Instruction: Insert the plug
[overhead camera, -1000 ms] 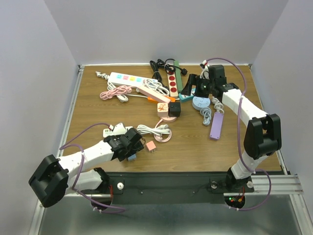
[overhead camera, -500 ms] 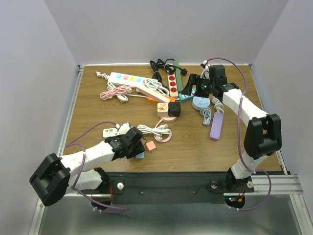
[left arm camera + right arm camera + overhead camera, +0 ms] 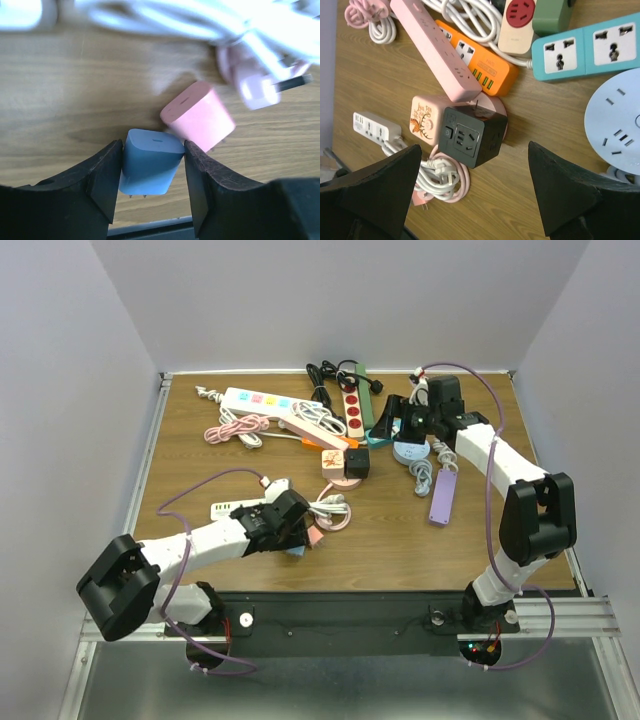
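Gripping: left pincer (image 3: 152, 167) clamps blue plug (image 3: 150, 157) beside pink plug (image 3: 199, 116).
Right pincer (image 3: 474, 165): spread wide, empty.
Next: carry plug to a socket, prongs aligned.

Place: robotics lab test cell
Enclosure: plain white walls (image 3: 350, 300) on three sides
Table: brown wooden table (image 3: 400, 540), silver aluminium rail (image 3: 560, 615) at its near edge
Props: assorted coloured power strips (image 3: 258, 400), loosely heaped

No legible text or labels.
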{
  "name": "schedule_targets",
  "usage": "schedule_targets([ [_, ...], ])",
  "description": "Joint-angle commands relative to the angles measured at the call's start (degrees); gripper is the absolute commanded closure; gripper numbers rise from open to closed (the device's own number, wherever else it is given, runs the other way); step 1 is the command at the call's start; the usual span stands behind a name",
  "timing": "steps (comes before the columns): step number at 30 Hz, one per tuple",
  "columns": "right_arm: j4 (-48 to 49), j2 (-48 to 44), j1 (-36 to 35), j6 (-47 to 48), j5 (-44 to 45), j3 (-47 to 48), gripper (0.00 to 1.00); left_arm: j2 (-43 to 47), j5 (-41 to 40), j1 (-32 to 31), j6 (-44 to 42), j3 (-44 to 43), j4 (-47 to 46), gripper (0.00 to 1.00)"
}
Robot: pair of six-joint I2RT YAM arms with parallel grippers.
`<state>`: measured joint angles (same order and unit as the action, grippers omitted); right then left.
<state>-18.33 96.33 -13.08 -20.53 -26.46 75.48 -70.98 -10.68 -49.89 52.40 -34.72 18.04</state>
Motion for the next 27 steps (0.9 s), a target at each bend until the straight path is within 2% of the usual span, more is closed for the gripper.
schedule_targets([
  [1, 2.33, -2.29, 0.34, -0.03, -4.99, -1.21, 0.09, 0.75, -4.26, -0.30, -7.92, -4.91, -1.34, 1.00],
  [5, 2.33, -2.47, 0.25, 0.93, -10.09, -2.88, 0.10, 1.19, -4.09, -0.30, -13.37, -5.27, -8.35, 1.00],
  [12, 0.67, -2.47, -0.45, 4.00, -25.65, -3.06, 0.15, 5.23, -2.86, -0.30, -23.04, -3.34, -17.67, 1.00],
  [19, -5.40, -1.24, -7.21, 11.21, -25.49, -1.74, 0.22, 6.91, 7.67, 0.75, -32.09, -1.40, -28.67, 1.00],
  [21, -5.58, -0.71, -7.92, 11.57, -25.92, -2.00, 0.33, 5.86, 13.89, 1.37, -34.63, -1.58, -31.30, 1.00],
  [23, -5.84, 0.08, -8.36, 11.92, -26.19, -1.75, 0.37, 4.71, 18.22, 2.07, -35.96, -1.84, -33.24, 1.00],
  [27, -8.21, 1.40, -10.73, 13.24, -26.80, -0.51, 0.38, 2.96, 21.13, 2.78, -38.59, -3.33, -34.13, 1.00],
])
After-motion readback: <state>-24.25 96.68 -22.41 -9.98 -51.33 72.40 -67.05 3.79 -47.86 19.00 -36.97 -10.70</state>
